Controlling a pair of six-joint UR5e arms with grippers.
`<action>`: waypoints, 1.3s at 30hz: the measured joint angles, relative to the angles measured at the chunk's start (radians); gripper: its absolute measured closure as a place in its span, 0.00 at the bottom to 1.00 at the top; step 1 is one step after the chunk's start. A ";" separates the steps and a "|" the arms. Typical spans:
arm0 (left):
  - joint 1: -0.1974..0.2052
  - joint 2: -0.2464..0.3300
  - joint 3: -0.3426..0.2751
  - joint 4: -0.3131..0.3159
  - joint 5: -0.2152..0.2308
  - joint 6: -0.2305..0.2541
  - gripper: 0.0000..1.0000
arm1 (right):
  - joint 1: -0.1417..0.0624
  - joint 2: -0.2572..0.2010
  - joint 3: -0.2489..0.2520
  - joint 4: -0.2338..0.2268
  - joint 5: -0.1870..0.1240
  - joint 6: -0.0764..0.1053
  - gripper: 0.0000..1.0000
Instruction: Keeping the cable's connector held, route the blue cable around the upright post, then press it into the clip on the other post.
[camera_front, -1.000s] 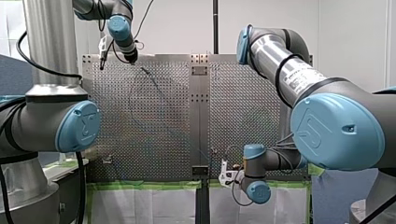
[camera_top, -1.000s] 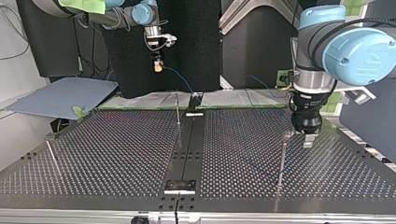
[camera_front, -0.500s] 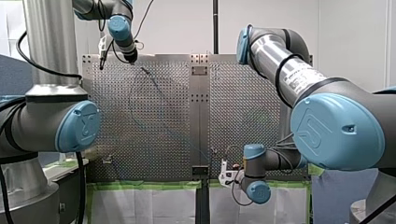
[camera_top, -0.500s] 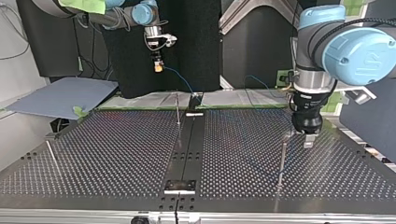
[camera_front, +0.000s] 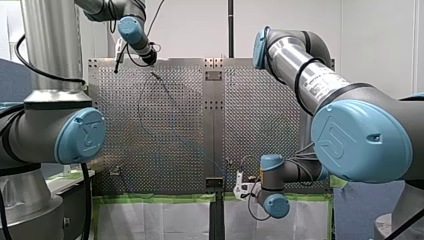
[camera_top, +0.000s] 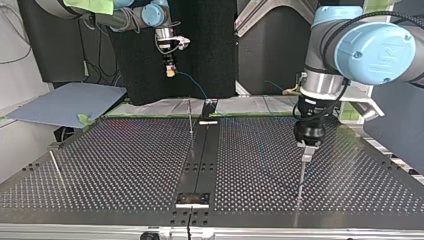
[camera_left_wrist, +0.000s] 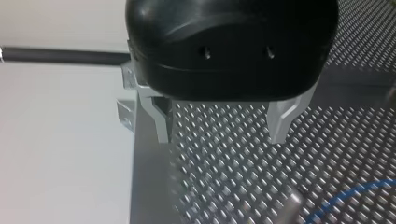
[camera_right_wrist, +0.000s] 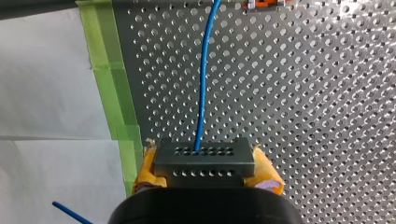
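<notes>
In the right wrist view, my right gripper (camera_right_wrist: 205, 173) is shut on the cable's grey connector block (camera_right_wrist: 204, 161), squeezed between yellow pads (camera_right_wrist: 267, 179). The blue cable (camera_right_wrist: 203, 84) runs straight ahead from it over the perforated plate. The top view shows that gripper (camera_top: 170, 72) raised behind the table's far edge, the blue cable (camera_top: 192, 85) drooping from it. My left gripper (camera_top: 306, 150), black with metal fingers, hangs just above a thin upright post (camera_top: 301, 172). Its own view shows the gripper (camera_left_wrist: 219, 133) open and holding nothing, with a loop of cable (camera_left_wrist: 348, 196) below it.
A second upright post (camera_top: 190, 117) stands near the plate's centre seam, and a third post (camera_top: 56, 167) leans at the top view's left. Green tape (camera_right_wrist: 116, 93) lines the plate's edge by the right gripper. A dark central strip (camera_top: 200, 155) divides the table.
My left arm has swung toward the top view's left and risen slightly, bringing its gripper over the post. My right gripper keeps the connector and has not moved.
</notes>
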 joint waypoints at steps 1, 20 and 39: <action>-0.006 -0.003 0.005 0.003 0.001 -0.001 0.00 | 0.001 0.000 0.000 0.000 -0.001 0.000 1.00; -0.194 -0.174 0.165 0.028 -0.168 0.061 0.00 | 0.005 0.000 0.000 -0.004 -0.008 0.006 1.00; -0.232 -0.325 0.168 0.094 -0.338 0.169 0.00 | 0.006 0.000 0.000 -0.008 -0.011 0.008 1.00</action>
